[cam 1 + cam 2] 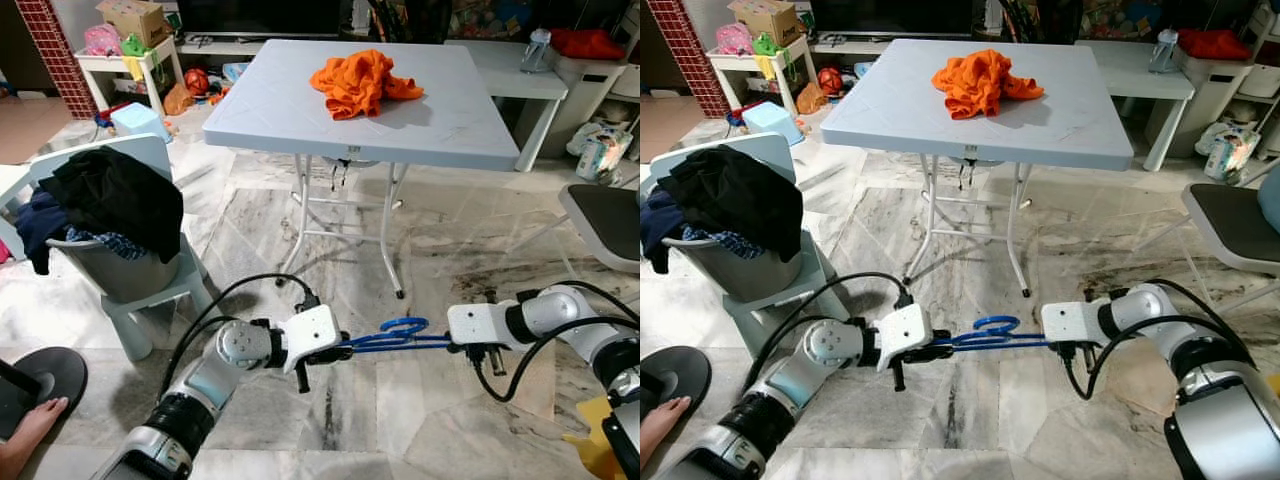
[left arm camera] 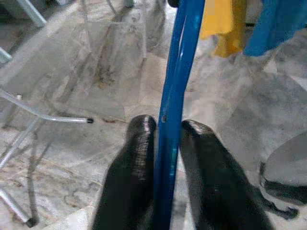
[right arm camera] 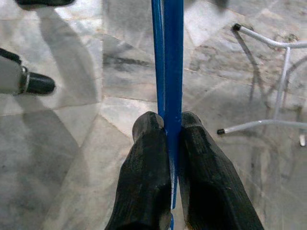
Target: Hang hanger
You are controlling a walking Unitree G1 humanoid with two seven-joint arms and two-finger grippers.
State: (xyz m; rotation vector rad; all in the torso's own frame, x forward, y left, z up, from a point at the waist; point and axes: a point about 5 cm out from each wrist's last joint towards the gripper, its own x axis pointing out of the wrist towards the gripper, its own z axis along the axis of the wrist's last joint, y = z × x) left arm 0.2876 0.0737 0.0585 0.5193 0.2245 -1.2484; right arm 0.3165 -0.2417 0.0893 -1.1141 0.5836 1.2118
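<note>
Both sets of fingers are clenched on the blue hanger, one at each end. The left gripper pinches one arm of the hanger between its two black fingers, and the right gripper pinches the opposite arm the same way, its fingers pressed to the blue bar. Between the two grips the hanger spans flat and roughly level above the marble floor, its hook lying midway between the grippers and curling towards the bench side.

Outward from the fingers, beyond the hanger, stands the folding white bench with a crumpled orange garment on top. Off beyond the left gripper sits a pale chair carrying a grey laundry basket heaped with dark clothes. A person's bare foot rests on the floor behind the left arm. In the left wrist view, yellow and blue cloth hangs past the far end of the hanger.

By my reading, this is the carrying stage: the hanger is secured in a two-handed hold but not yet hung. No rail or rod can be made out, so the next move likely calls for finding one, freeing one end and turning the hook upright.
</note>
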